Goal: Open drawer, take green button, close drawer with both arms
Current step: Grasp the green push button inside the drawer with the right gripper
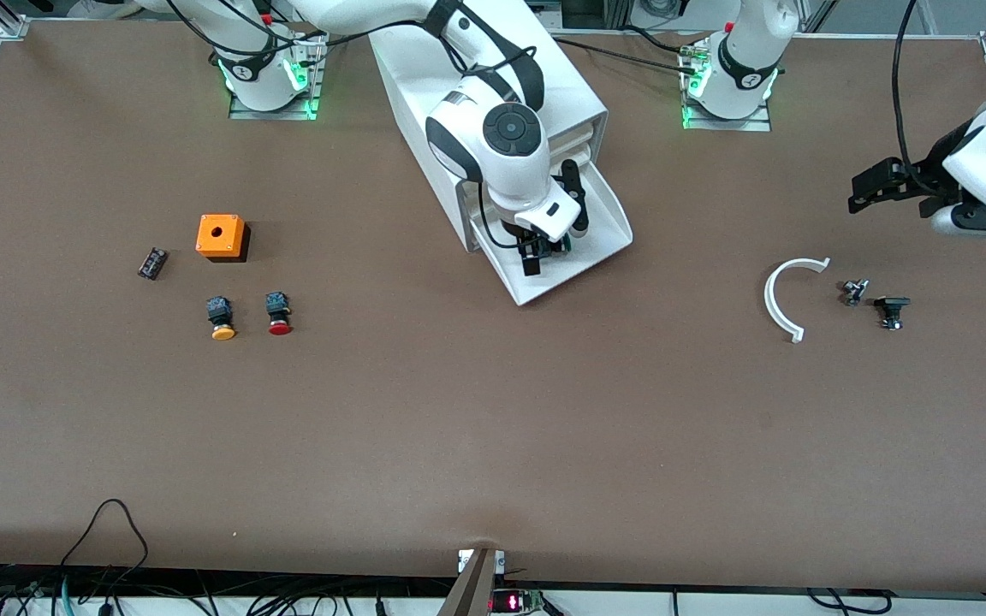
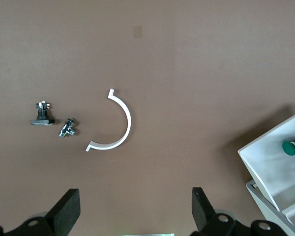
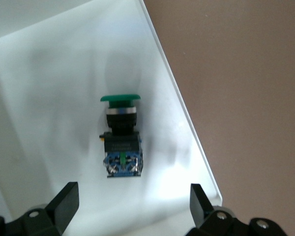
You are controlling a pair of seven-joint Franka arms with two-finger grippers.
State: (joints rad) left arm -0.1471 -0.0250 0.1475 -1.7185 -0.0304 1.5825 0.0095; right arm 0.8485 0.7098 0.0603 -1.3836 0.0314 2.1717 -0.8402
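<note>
The bottom drawer (image 1: 604, 214) of the white cabinet (image 1: 424, 77) stands pulled out toward the front camera. The green-capped button (image 3: 122, 135) lies on its side on the drawer floor (image 3: 49, 98). My right gripper (image 1: 555, 244) hangs over the drawer, open and empty, its fingers apart just above the button's blue end (image 3: 133, 199). In the front view the right hand hides part of the button. My left gripper (image 1: 863, 190) is open and empty in the air over the left arm's end of the table (image 2: 135, 206). The left wrist view also shows the drawer (image 2: 275, 167) and the button (image 2: 290, 147).
A white curved piece (image 1: 788, 295), a small metal part (image 1: 853, 292) and a black part (image 1: 891, 310) lie under the left gripper. An orange box (image 1: 221, 236), a yellow-orange button (image 1: 221, 318), a red button (image 1: 278, 313) and a small black part (image 1: 152, 263) lie toward the right arm's end.
</note>
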